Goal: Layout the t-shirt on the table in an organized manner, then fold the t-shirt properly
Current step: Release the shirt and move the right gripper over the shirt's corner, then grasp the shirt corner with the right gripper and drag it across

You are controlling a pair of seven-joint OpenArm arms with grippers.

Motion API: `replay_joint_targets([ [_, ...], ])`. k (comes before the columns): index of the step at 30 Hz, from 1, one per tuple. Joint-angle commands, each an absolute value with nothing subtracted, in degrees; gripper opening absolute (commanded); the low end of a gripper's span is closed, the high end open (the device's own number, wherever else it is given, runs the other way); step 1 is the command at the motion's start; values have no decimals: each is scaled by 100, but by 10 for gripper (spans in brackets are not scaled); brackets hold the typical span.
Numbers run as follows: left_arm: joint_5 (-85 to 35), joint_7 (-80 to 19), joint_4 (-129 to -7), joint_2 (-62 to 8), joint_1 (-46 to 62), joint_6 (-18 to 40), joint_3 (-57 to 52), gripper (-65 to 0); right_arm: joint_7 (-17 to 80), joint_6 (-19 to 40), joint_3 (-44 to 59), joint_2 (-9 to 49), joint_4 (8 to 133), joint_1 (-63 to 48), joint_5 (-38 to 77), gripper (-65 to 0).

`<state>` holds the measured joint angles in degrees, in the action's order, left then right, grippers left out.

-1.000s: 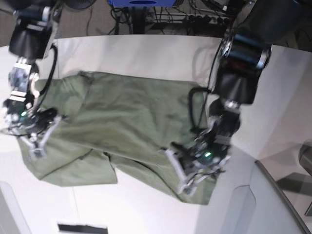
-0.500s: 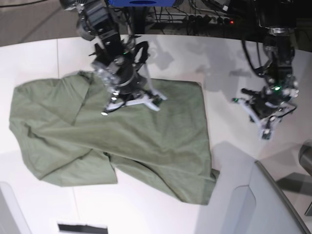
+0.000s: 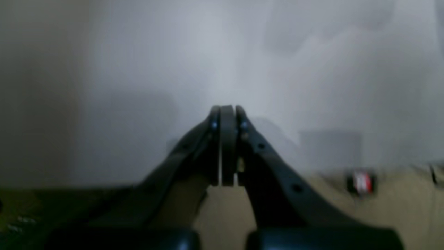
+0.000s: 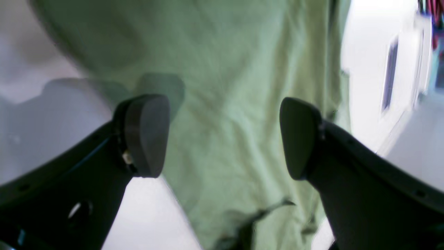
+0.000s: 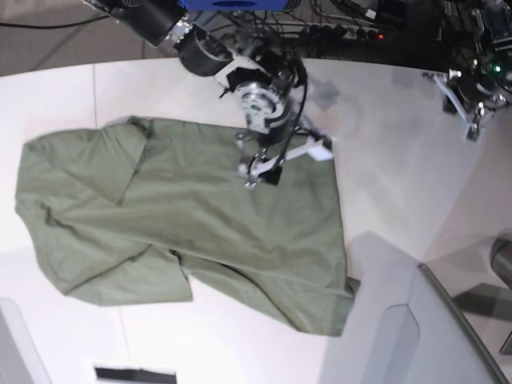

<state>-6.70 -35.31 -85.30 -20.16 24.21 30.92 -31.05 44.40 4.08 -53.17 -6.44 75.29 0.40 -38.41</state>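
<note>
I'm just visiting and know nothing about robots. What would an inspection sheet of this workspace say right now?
Surface: large white table, thin dark seam lines, mostly bare at the right.
Job's things: plain olive-green cotton t-shirt spread out but rumpled, lower edge partly folded over.
Clutter: nothing seen on the table apart from the shirt.
Hands: right hand open above the shirt's far edge, holding nothing; left hand shut and empty, near the table's far right edge.
Cables: black cable looped along the right arm; more cables behind the table.
Surroundings: grey angled panel in the near right corner.
</note>
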Motion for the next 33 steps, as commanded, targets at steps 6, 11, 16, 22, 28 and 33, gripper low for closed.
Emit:
replay_joint_targets([
  [6, -734, -3248, -8207, -2123, 2545, 3046, -3169, -650, 4435, 101, -5648, -760, 7670, 84, -2633, -182],
  [11, -734, -3248, -8145, -2105, 2501, 3046, -3169, -650, 4391, -22, -5657, -760, 7600, 180, -1807, -183],
  [16, -690, -3248, -8180, -2000, 2492, 3046, -3169, -650, 4154, -22, -5587, -743, 7160, 514, -1077, -296],
  [22, -690, -3248, -8136, -2000, 2510, 3046, -3169, -650, 4101, -22, -5332, -743, 6730, 699, -743, -359],
  [28, -690, -3248, -8136, -2000, 2510, 3046, -3169, -650, 3916, -22, -5077, -725, 6545, 716, -743, -363],
  [33, -690, -3248, -8136, -2000, 2492, 3046, -3169, -650, 3618, -22, -5015, -725, 6185, 716, -734, -368],
])
